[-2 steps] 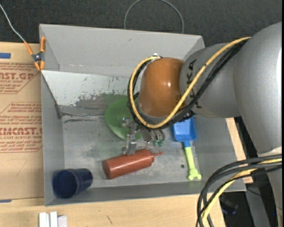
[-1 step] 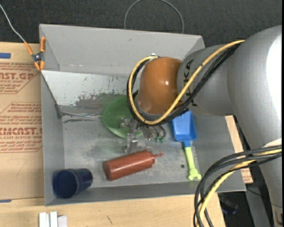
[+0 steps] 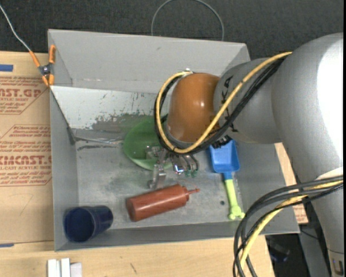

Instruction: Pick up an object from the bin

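My gripper (image 3: 158, 175) hangs below the orange-covered wrist in the middle of the bin. It is down at the near edge of a round green plate (image 3: 139, 140), whose right part the wrist hides. Just in front of the gripper a red-brown squeeze bottle (image 3: 158, 201) lies on its side, nozzle pointing right. To the right lies a toy shovel (image 3: 225, 157) with a blue blade and a light green handle.
A dark blue cup (image 3: 86, 222) stands upright in the bin's front left corner. The arm with its cables covers the bin's right and back right. The left part of the floor is bare metal.
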`<action>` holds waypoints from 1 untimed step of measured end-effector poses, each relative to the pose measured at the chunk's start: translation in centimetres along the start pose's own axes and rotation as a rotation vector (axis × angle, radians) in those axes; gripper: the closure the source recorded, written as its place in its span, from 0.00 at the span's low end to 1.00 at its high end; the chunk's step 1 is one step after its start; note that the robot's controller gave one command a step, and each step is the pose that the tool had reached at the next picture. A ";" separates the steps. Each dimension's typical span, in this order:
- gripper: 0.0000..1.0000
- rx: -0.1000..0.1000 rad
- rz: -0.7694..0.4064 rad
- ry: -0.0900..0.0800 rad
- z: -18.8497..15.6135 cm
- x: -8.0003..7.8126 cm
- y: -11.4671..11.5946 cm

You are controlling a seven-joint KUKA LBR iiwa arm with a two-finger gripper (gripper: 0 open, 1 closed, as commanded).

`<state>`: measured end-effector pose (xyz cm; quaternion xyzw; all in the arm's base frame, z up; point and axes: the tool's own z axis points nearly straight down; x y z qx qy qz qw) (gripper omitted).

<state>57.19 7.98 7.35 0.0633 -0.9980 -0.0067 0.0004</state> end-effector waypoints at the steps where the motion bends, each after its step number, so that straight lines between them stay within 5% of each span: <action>1: 1.00 0.004 -0.094 0.014 -1.1 -0.3 0.1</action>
